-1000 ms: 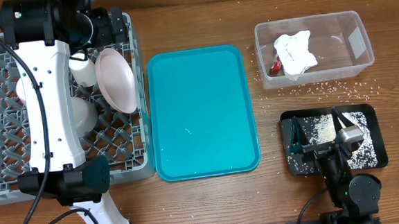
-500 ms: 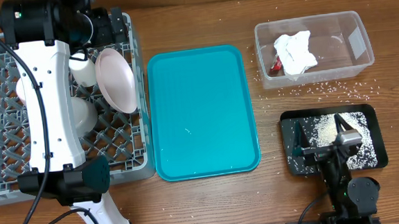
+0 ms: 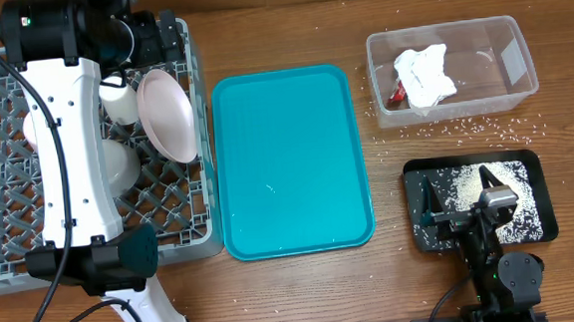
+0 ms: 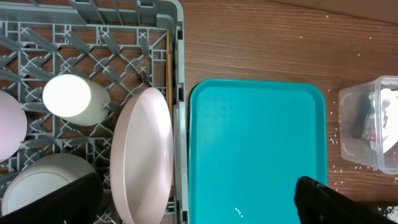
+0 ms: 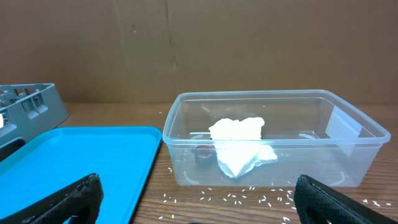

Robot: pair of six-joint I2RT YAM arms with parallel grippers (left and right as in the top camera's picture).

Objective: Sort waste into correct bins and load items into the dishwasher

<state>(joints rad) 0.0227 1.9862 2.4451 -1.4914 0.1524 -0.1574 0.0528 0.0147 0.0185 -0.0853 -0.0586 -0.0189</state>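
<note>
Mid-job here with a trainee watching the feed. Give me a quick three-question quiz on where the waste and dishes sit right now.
1. True or false: the napkin and the red wrapper both lie inside the clear tub.
2. Where is the plate? A: flat on the teal tray. B: standing on edge in the dish rack. C: in the clear tub.
3. Short answer: which bin holds the heap of rice grains?

Key: 1 true; 2 B; 3 the black tray.
</note>
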